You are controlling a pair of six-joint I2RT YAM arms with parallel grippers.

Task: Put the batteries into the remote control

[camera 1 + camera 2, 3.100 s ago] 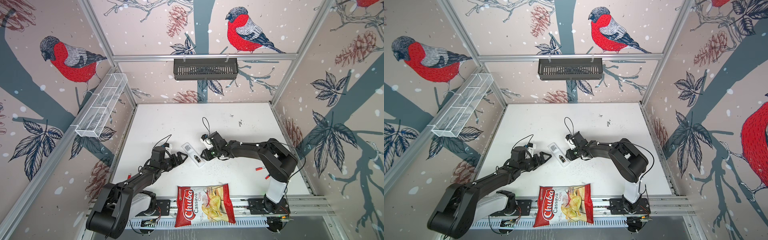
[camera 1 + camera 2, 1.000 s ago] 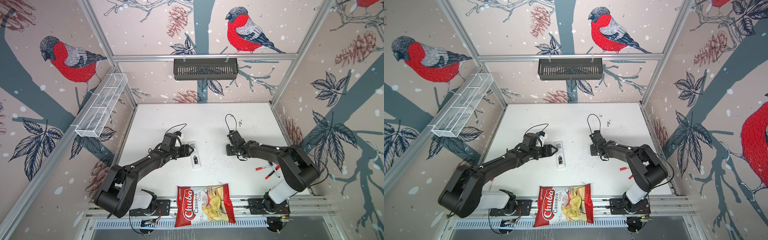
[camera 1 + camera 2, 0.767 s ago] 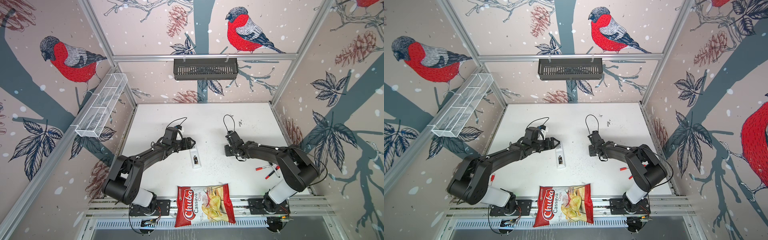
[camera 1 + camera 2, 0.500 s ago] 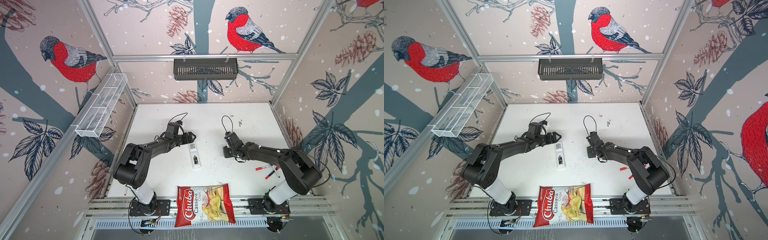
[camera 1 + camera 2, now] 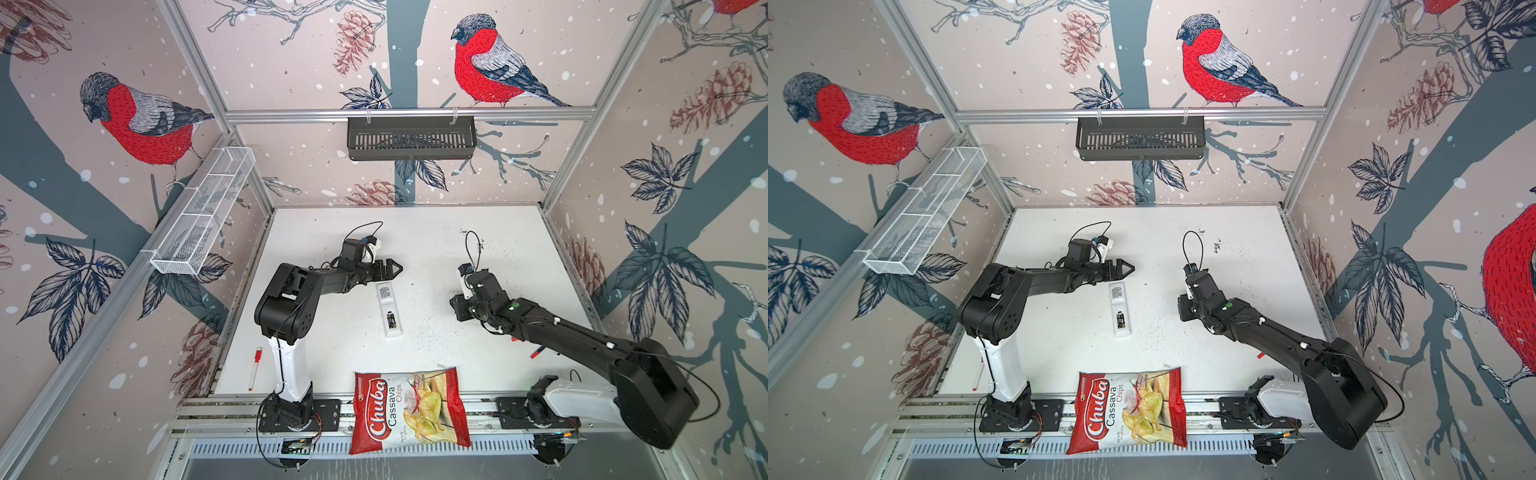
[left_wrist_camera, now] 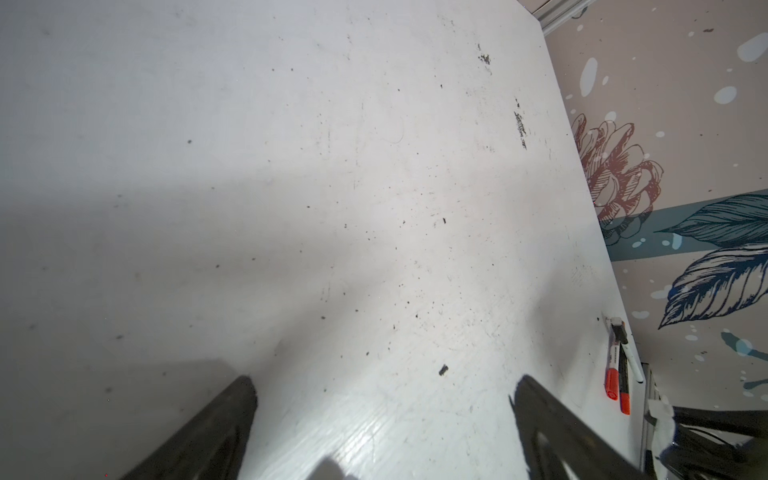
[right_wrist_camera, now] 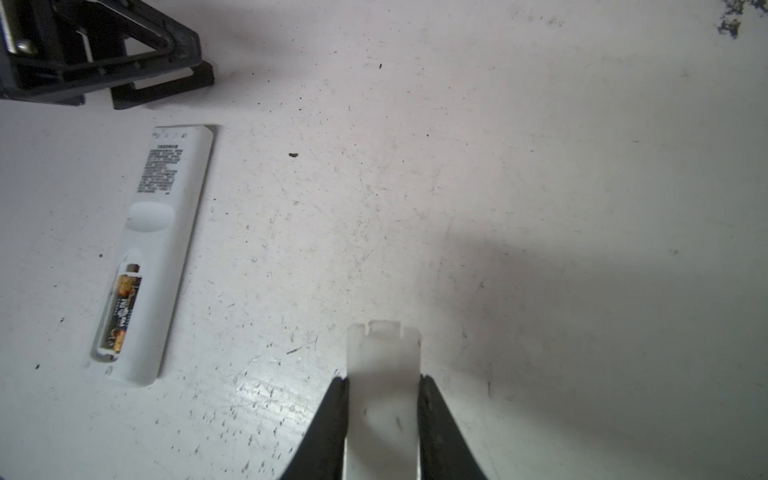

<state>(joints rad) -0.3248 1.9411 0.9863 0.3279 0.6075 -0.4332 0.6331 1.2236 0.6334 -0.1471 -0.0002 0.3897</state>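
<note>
Lying back-up mid-way across the table (image 5: 436, 232), the remote control (image 5: 388, 309) showed the batteries (image 7: 120, 309) in its open bay. The left gripper (image 6: 384, 382) gaped empty past its far end; the right gripper (image 7: 382, 379) clamped the battery cover (image 7: 382, 353) nearby. A chips bag (image 5: 409, 409) crossed the front edge.

The desk (image 5: 436, 249) is a smooth white board with a faint sheen, scuffed and speckled with dark grit. The remote control (image 7: 166, 232) is smooth, matt white plastic. What shows of the batteries (image 7: 120, 307) is a dark wrap with shiny gold-copper ends. The battery cover (image 7: 382, 361) is thin, slightly translucent white plastic. The left gripper (image 6: 384, 380) and right gripper (image 7: 382, 384) look like matt black plastic. The chips bag (image 5: 409, 409) is glossy crinkled film, the wall basket (image 5: 203, 216) white wire mesh, the frame rail (image 5: 407, 113) bare brushed metal
</note>
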